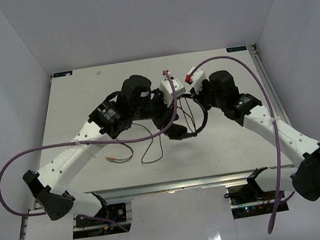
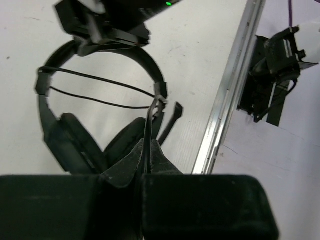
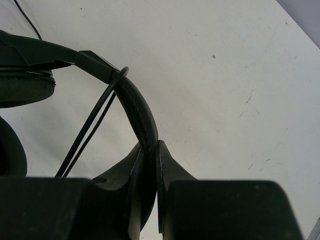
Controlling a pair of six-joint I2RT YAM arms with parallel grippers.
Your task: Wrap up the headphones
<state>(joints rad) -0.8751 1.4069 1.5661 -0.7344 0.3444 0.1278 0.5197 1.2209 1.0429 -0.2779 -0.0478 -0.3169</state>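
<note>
Top view: both arms meet over the middle of the bench (image 1: pixel 74 102), with the headphones (image 1: pixel 179 131) between the left hand (image 1: pixel 160 109) and the right hand (image 1: pixel 196 99). A slack tail of the thin cable (image 1: pixel 148 151) lies on the bench and ends in the reddish plug (image 1: pixel 111 160). A purple arm cable (image 1: pixel 174 97) crosses right above the work. Left wrist view: your left hand (image 2: pixel 149 146) is closed, pinching the thin cable just below the headband (image 2: pixel 142 52). Two strands run across the arch, and the ear pads (image 2: pixel 75 142) sit close to the fingers. Right wrist view: your right hand (image 3: pixel 150 167) is closed on the headband (image 3: pixel 135 105) itself, and the cable is looped over the band just above the grip. Hazards, as a judgement: the cable is thin and smooth, so a hard pull could draw it through the left pinch and slacken the turns. The loop sits on a sloping part of the band and may slide toward the ear pad. The headband could pivot in the right hand if tension comes sideways. The tail on the bench may kink or catch, and the purple arm cable could foul the next turn.
</note>
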